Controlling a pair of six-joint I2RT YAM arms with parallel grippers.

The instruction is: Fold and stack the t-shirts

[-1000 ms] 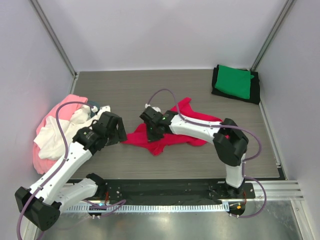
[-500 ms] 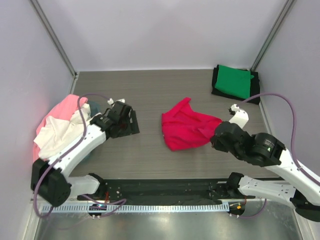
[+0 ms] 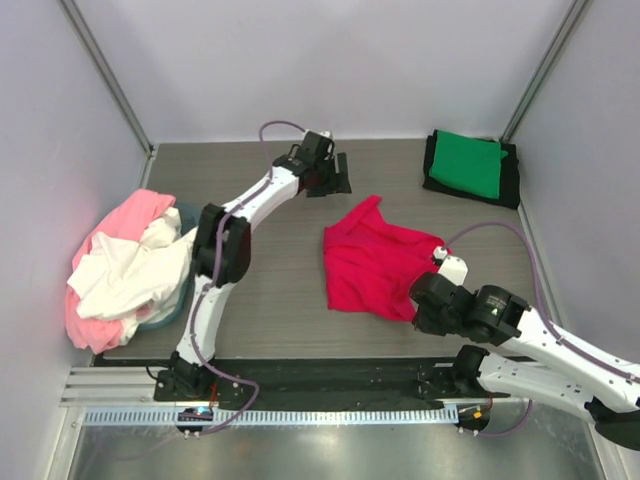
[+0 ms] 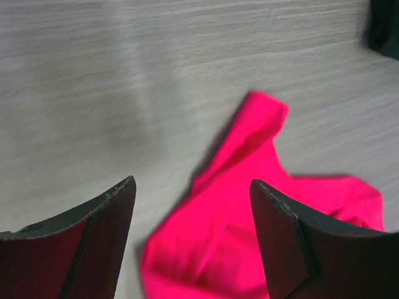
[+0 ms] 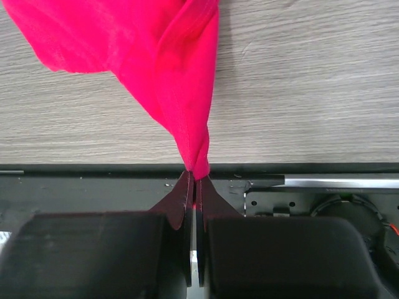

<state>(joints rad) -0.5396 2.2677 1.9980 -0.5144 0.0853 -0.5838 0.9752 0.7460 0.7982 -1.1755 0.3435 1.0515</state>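
The crimson t-shirt (image 3: 368,262) lies crumpled in the middle of the table. My right gripper (image 3: 424,300) is shut on its near right corner, and in the right wrist view the cloth (image 5: 143,43) is pinched to a point between the jaws of the right gripper (image 5: 198,176), over the table's near edge. My left gripper (image 3: 335,176) reaches out to the far middle of the table and hangs open, holding nothing. In the left wrist view the left gripper (image 4: 192,182) hovers above the crimson shirt's (image 4: 249,212) far sleeve. A folded green t-shirt (image 3: 470,163) sits on a black one (image 3: 512,185) at the back right.
A heap of light pink (image 3: 125,218) and white (image 3: 130,270) shirts lies in a greyish-teal (image 3: 186,214) basket at the left edge. The enclosure walls stand close round the table (image 3: 250,180). A black rail (image 3: 330,375) runs along the near edge.
My left arm has swung from beside the left heap out to the far middle. My right gripper has dragged the crimson shirt rightward and toward the near edge.
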